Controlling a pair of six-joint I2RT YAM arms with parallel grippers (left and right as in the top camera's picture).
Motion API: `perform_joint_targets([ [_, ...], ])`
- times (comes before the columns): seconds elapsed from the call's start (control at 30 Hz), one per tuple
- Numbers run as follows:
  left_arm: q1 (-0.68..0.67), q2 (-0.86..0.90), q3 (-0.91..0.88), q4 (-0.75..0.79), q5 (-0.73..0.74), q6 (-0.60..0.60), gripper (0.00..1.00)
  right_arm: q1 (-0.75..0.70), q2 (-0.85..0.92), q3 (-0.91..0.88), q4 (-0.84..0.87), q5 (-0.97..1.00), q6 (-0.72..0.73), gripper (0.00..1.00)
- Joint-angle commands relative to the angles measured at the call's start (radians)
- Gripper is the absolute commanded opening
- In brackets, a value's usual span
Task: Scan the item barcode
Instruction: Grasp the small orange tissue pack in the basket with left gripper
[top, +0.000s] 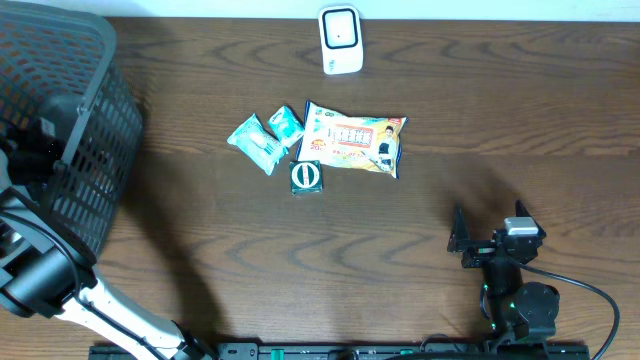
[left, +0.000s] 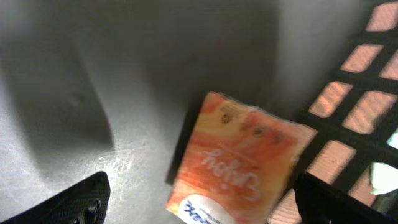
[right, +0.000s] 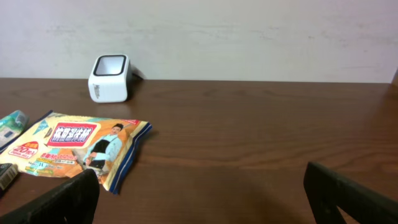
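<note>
Left wrist view blurs the orange packet (left: 239, 165), script still readable, bottom cropped; left gripper (left: 199, 190) and right gripper (right: 199, 183) jaws gape wide, empty.

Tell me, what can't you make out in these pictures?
- Orange packet: blurred in the left wrist view, lower end cut off by the edge; overhead, the basket hides it.
- Snack bag: print too small overhead to read.
- Teal packets: cut off by the left edge in the right wrist view.
</note>
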Motion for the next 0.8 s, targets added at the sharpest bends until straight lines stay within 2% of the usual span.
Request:
perform_joint_targets([
  [0.0,0.005,0.011,-0.037,0.027,-0.019,0.010,0.88,-0.003,-0.005,-0.001,-0.005,0.002,-0.004,0.99],
  [0.13,0.005,0.011,-0.058,0.053,-0.019,0.010,0.86,-0.003,-0.005,-0.001,-0.005,0.002,-0.004,0.99],
  [0.33,0.005,0.011,-0.083,0.089,-0.019,0.010,0.64,-0.003,-0.005,-0.001,-0.005,0.001,-0.004,0.99],
  [0.43,0.005,0.012,-0.090,0.098,-0.019,0.003,0.58,-0.003,-0.005,-0.001,-0.005,0.002,-0.004,0.99],
  [0.53,0.005,0.012,-0.090,0.102,-0.019,-0.018,0.36,-0.003,-0.005,-0.001,-0.005,0.002,-0.004,0.99],
  [0.67,0.005,0.011,-0.086,0.102,-0.019,-0.060,0.13,-0.003,-0.005,-0.001,-0.005,0.001,-0.004,0.99],
  [0.7,0.005,0.011,-0.079,0.100,-0.019,-0.072,0.08,-0.003,-0.005,-0.001,-0.005,0.002,-0.004,0.99],
  [0.77,0.005,0.008,-0.050,0.093,-0.019,-0.123,0.08,-0.003,-0.005,-0.001,-0.005,0.002,-0.004,0.99],
])
